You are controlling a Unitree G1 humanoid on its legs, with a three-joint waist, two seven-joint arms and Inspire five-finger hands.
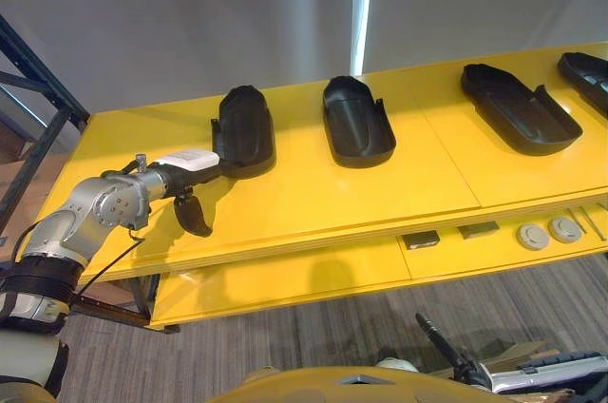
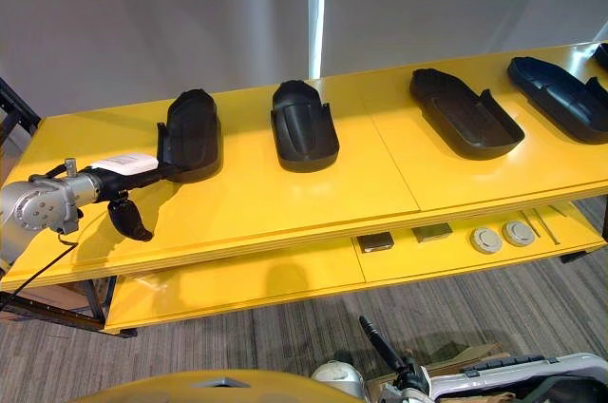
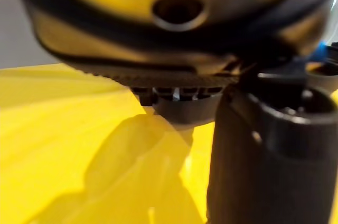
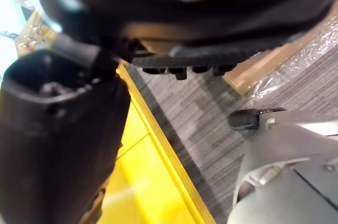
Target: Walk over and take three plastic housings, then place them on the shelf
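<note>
Yellow shelf (image 1: 380,194) is carrying at least five black housings in a row before a grey wall. Left hand (image 1: 180,175) is reaching over the shelf to the left edge of the leftmost housing (image 1: 245,132); whether it is gripping I cannot tell. Second housing (image 1: 356,123) is lying beside it, third housing (image 1: 518,108) and fourth housing (image 1: 587,75) further right. Right hand (image 4: 58,145) is hanging over the carpet (image 4: 211,129), open and empty.
</note>
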